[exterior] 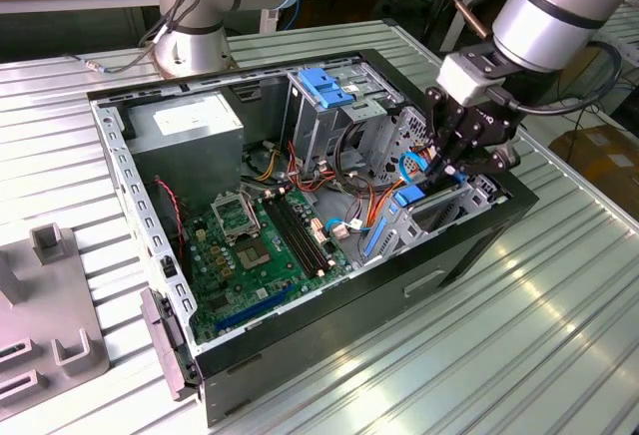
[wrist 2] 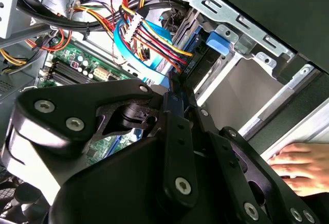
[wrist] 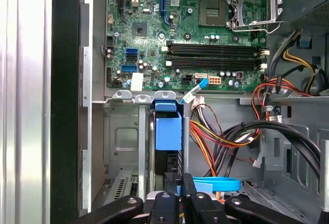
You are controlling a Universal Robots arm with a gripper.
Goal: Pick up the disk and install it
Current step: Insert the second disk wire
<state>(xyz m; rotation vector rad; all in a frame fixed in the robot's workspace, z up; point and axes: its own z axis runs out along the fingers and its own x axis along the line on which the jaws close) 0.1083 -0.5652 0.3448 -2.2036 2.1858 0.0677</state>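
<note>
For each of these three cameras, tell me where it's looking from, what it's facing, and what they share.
Exterior view: off the arm, above, facing the open computer case; the gripper reaches in.
First wrist view: on the arm, facing the motherboard and the blue-framed disk in its bay.
Second wrist view: on the arm, past gripper linkage toward cables; a person's hand shows.
Shared: motherboard, cables.

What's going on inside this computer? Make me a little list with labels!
place: an open computer case lying on a slatted metal table
robot gripper: down inside the case at the exterior view's right, over the drive bay
disk: standing on edge in the bay slot, its blue frame showing, right at the gripper's fingertips
gripper state: fingers close together around the disk's edge
nearby: green motherboard, coloured cables, grey power-supply box
person: a hand resting beside the case
</note>
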